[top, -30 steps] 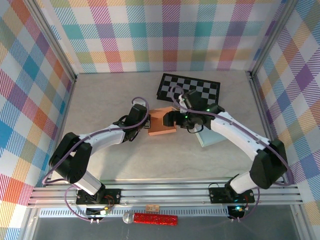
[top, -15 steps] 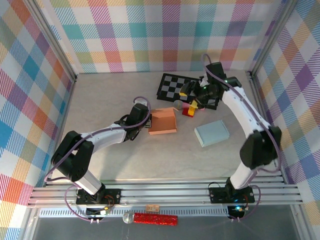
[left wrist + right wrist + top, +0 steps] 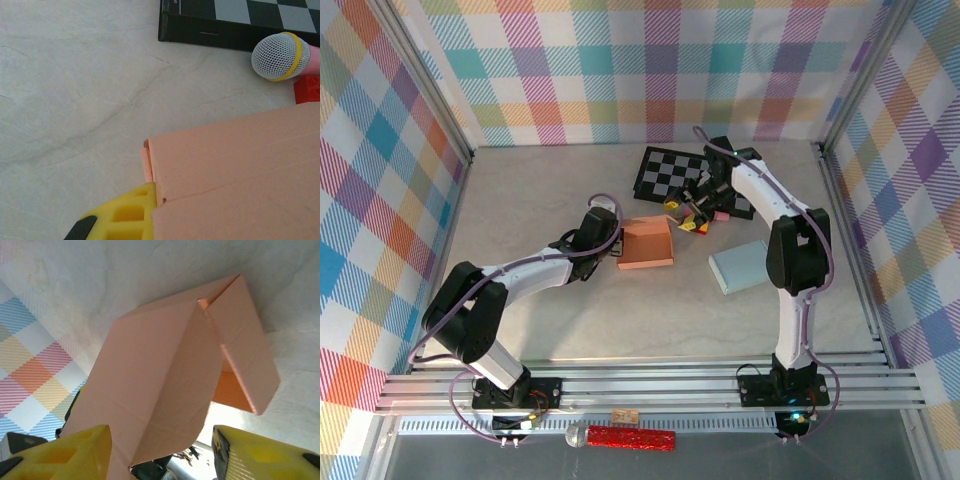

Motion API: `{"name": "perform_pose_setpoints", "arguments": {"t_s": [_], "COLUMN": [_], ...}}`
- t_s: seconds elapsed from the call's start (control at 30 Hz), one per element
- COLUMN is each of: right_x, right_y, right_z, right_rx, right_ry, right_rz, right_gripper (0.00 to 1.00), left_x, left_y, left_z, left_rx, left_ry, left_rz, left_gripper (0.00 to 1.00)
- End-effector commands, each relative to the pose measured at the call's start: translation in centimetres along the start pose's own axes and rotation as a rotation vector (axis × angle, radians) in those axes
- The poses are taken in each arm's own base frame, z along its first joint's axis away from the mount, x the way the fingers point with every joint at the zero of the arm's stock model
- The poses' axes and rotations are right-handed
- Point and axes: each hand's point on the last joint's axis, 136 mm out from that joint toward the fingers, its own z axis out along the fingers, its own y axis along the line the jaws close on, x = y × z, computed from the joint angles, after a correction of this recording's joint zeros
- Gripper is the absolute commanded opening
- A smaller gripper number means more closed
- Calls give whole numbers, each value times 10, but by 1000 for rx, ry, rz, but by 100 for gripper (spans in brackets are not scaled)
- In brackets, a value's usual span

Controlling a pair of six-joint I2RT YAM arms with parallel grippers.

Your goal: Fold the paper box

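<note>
At the worktop (image 3: 540, 200)'s middle sits the paper box (image 3: 647, 245), its left wall pinched by the closed left fingers (image 3: 125, 217); the right fingers (image 3: 75, 450), spread apart, face it from off its far-right corner. Folding likely falls to them.

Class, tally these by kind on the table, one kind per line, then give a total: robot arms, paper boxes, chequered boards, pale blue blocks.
Robot arms: 2 (left arm, right arm)
Paper box: 1
Chequered board: 1
Pale blue block: 1
Total: 5
</note>
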Motion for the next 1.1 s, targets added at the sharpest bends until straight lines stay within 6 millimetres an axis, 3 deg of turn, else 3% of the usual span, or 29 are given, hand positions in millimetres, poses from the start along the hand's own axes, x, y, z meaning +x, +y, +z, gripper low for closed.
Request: {"name": "perform_pose_setpoints", "arguments": {"t_s": [0.0,0.33,0.6,0.87,1.07], "right_x": [10,21,27,31,32], "right_y": [2,-8,-24,-25,-32], "right_z": [12,25,33,36,38], "right_rx": [-18,-8,21,41,74], "right_ry": [54,89,65,25,6], "right_rz": [1,1,-34,-87,-106], "right_gripper": [54,44,38,34,33], "left_x": [-4,-5,13,27,30], "left_y": [-9,-15,-19,-16,-22], "left_z": [-1,-1,-5,-13,-27], "left_rx": [18,29,82,89,136], "left_ry": [2,5,50,88,122], "left_rz": [41,42,-86,-124,-178], "left_gripper": [0,1,11,14,25]}}
